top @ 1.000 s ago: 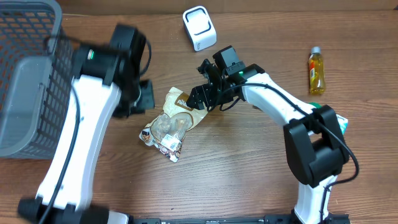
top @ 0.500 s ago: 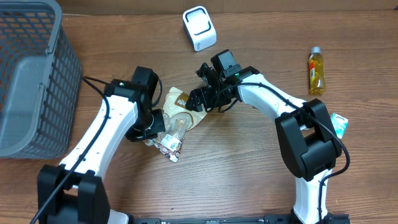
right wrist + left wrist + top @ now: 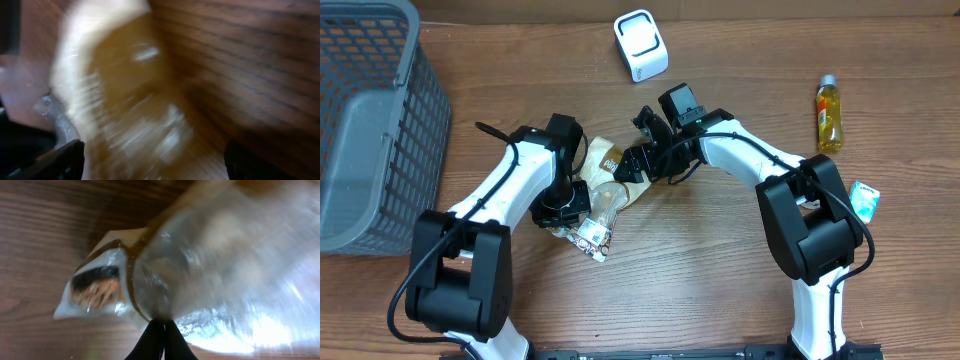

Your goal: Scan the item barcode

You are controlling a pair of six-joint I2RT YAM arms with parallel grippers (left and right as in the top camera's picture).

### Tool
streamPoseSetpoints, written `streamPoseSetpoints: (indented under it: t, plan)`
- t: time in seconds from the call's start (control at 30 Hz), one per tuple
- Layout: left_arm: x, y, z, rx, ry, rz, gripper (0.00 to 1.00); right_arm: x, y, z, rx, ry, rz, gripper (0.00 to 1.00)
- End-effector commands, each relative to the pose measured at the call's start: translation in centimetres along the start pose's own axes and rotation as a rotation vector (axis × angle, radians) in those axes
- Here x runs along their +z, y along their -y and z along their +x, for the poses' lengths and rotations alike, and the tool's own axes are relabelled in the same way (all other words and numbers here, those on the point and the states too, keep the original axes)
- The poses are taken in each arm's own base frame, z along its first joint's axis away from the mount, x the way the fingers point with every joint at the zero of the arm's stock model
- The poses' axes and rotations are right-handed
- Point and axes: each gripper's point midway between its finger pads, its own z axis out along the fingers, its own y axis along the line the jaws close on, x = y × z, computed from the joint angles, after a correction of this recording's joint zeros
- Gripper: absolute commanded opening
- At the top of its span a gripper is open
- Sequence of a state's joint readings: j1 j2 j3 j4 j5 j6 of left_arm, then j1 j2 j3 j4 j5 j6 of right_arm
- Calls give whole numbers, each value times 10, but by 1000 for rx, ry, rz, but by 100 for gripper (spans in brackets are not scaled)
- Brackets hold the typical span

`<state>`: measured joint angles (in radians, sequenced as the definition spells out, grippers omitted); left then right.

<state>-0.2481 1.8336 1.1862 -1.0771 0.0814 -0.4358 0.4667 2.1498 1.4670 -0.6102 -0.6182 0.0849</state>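
Left tool [image 3: 564, 206]: fingers together, the two dark tips meeting in one point; the tips sit against the near edge of the snack bag [image 3: 607, 192]; whether any film is pinched between them cannot be told from the wrist view.
Right tool [image 3: 640, 160]: fingers [image 3: 60, 160] spread wide apart; nothing clamped; lowered at the end of the bag farthest from the left tool.
Snack bag: on the worktop [image 3: 700, 290], stretched between the two tools; clear film over pale, rounded contents, with a brown-and-cream printed panel at the right tool's end; directly ahead of the left tool's tips, with one sealed corner off to their left; in the right wrist view it fills the gap between the open fingers, heavily blurred.
Label patch [image 3: 589, 236]: small white printed patch on the end of the bag just beyond the left tool, on the side away from the right tool; print too small to read.
Scanner [image 3: 640, 43]: white boxy unit standing on the worktop, beyond the right tool and apart from it; well apart from the bag.
Bottle [image 3: 828, 115]: yellow liquid; lying on the worktop well away from the right tool, on its outer side.
Small packet [image 3: 863, 200]: teal and white; well off on the right tool's outer side.
Basket [image 3: 370, 120]: grey mesh; well off on the left tool's outer side.
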Motion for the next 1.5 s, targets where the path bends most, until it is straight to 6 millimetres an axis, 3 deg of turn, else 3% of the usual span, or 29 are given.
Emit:
streamPoseSetpoints:
  t: [0.0, 0.13, 0.33, 0.57, 0.73, 0.87, 1.1, 1.27, 1.33, 1.47]
  plan:
    - [18, -6, -4, 30, -24, -48, 4, 13, 1, 17, 14, -49, -31, 86]
    - [17, -10, -9, 33, 0, -74, 4, 17, 0, 25, 22, -67, -36, 86]
    - [17, -10, -10, 47, 3, -72, 4, 26, -27, 35, -5, -108, -107, 84]
    - [17, -10, -9, 47, 3, -72, 4, 40, -54, 51, -49, -159, -140, 63]
    - [17, -10, -10, 47, 3, -71, 4, 40, -62, 53, -51, -171, -178, 60]
    - [17, -10, -9, 49, 3, -72, 4, 39, -64, 54, -49, -173, -190, 38]
    - [12, -8, -11, 53, 14, -62, 4, 27, -78, 39, -37, -151, -267, 20]
    - [-16, 1, -26, 56, 91, -28, 4, 18, -86, 29, -55, -127, -271, 9]
    - [-38, 5, -36, 52, 137, -7, 4, 12, -91, 24, -86, -108, -275, 4]
    - [-97, 4, -54, 21, 242, 38, 4, -9, -107, 8, -218, -41, -272, 4]
